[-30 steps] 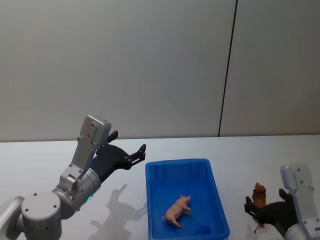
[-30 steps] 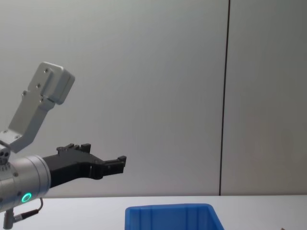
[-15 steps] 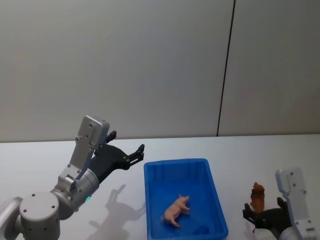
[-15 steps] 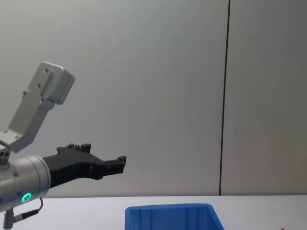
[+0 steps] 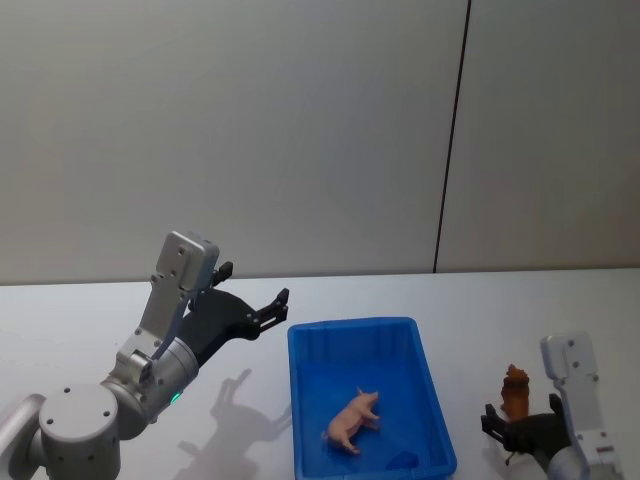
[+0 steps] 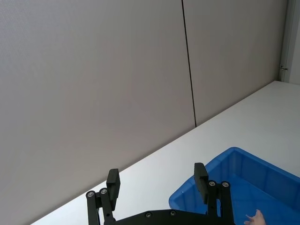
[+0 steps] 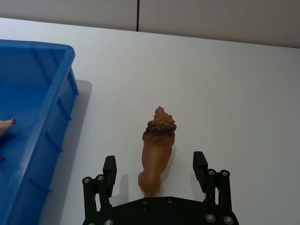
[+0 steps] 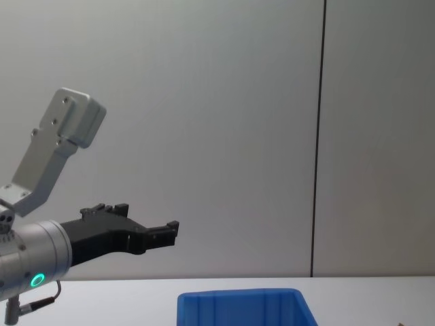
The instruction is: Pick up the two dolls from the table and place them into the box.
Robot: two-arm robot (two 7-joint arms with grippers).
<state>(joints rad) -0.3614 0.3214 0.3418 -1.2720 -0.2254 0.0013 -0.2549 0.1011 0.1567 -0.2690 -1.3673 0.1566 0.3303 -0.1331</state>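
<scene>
Head view looks down on the worktop [image 5: 90, 310]; chest view faces the wall, low. Both share the box [image 5: 370, 395], as do the wrist views.

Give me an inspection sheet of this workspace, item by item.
Surface: flat plain white table, bare around the bin.
Job's things: bright blue rectangular plastic box on the table; pink pig doll lying inside it; brown lion doll standing on the table to the right of the box.
Clutter: nothing seen.
Grippers: left gripper open, raised above the table left of the box, holding nothing; right gripper open, low at the table, one finger on each side of the lion, not touching it.
Cables: short black one with a connector at the left arm's wrist.
Surroundings: grey panelled wall with a dark vertical seam.
</scene>
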